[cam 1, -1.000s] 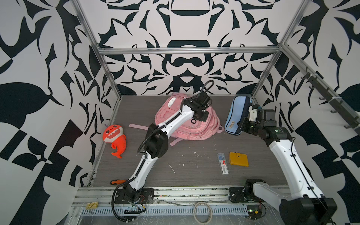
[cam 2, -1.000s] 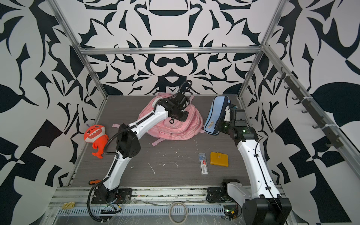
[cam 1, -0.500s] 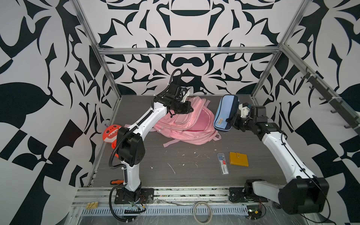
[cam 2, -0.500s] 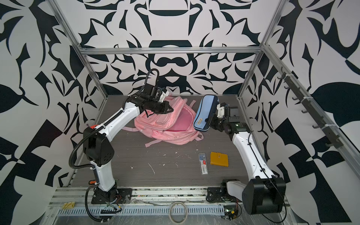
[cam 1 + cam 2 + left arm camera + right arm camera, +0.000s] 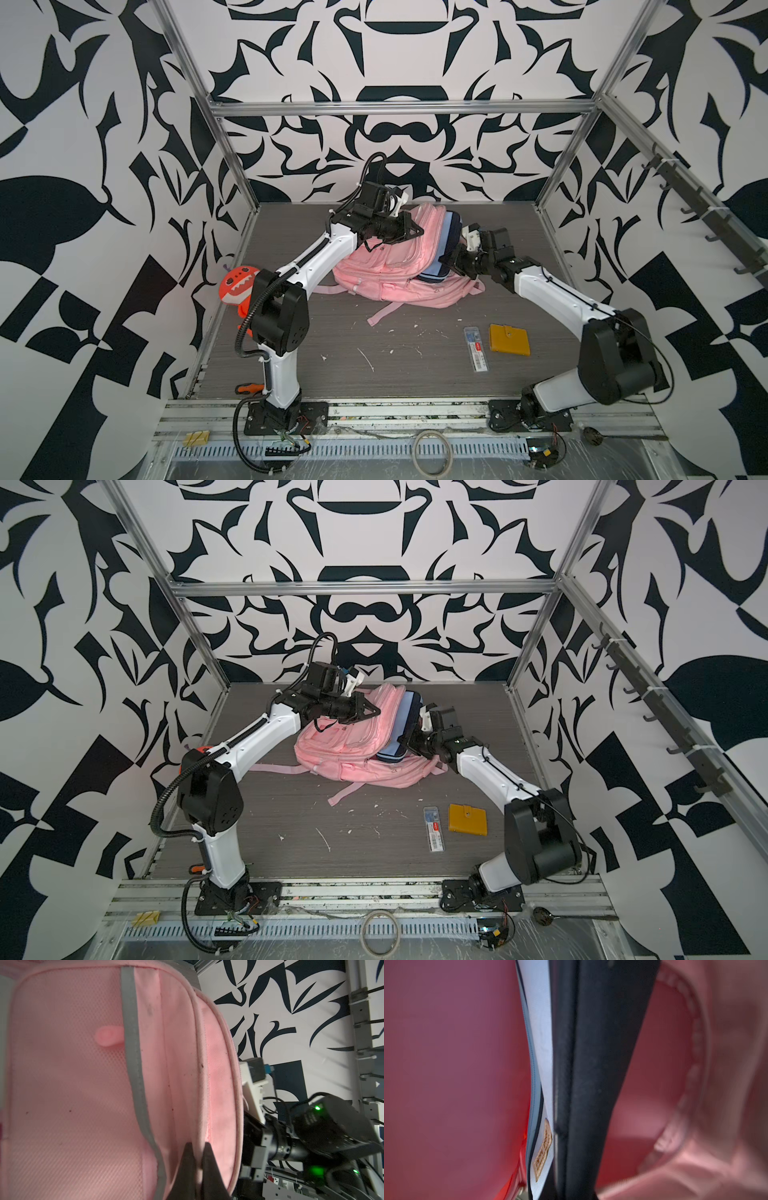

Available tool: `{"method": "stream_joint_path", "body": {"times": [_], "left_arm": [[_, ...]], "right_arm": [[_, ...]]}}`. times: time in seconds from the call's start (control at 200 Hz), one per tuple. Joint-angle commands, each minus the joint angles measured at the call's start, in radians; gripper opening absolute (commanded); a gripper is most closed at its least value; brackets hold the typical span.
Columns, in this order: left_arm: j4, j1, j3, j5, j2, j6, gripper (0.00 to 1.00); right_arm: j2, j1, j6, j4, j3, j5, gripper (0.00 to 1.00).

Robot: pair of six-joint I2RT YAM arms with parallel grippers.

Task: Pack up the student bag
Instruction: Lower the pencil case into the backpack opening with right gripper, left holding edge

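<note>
Student bag (image 5: 386, 266) lies far back on the bench (image 5: 374, 374); my left claw (image 5: 417, 230), pinched shut on its rim, props the mouth open so my right claw (image 5: 454, 261), clamped on the pencil case (image 5: 448, 227), can slide it in.

Student bag (image 5: 386, 270): soft pink backpack, 1 grey reflective strip, loose straps. Lies flat, main compartment unzipped; front panel's rim pinched and raised by left gripper (image 5: 198, 1145). Mouth faces right gripper (image 5: 451, 261), 1 blue pencil case (image 5: 448, 235) half inside.
</note>
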Motion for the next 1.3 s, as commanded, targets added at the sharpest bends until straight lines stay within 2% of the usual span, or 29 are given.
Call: {"method": "stream_joint_path", "body": {"times": [0.0,0.18,0.49,0.61,0.735,0.795,0.905,1.13,1.295], "left_arm": [[0.188,-0.011,-0.001,0.094,-0.099,-0.048,0.00],[0.220,-0.020,-0.043,0.089,-0.118,-0.072,0.00],[0.326,-0.019,-0.076,0.073,-0.101,-0.165,0.00],[0.300,-0.018,-0.081,0.051,-0.104,-0.149,0.00],[0.280,-0.006,-0.109,0.024,-0.116,-0.150,0.00],[0.263,0.000,-0.117,0.016,-0.118,-0.141,0.00],[0.241,0.009,-0.133,0.002,-0.127,-0.125,0.00],[0.254,0.025,-0.179,0.012,-0.145,-0.118,0.00],[0.268,0.026,-0.226,0.033,-0.175,-0.102,0.00]], "right_arm": [[0.046,0.010,0.017,0.132,0.056,-0.027,0.00],[0.146,0.023,0.060,0.226,0.102,-0.077,0.00],[0.260,0.122,0.100,0.340,0.144,-0.175,0.02],[0.263,0.128,0.112,0.374,0.117,-0.180,0.10],[0.227,0.117,0.089,0.359,0.091,-0.171,0.24],[0.192,0.106,0.060,0.333,0.072,-0.155,0.39],[0.133,0.086,-0.010,0.249,0.065,-0.157,0.53],[0.027,0.028,-0.076,0.125,0.023,-0.134,0.68],[-0.023,-0.053,-0.102,0.064,0.023,-0.129,0.71]]}}
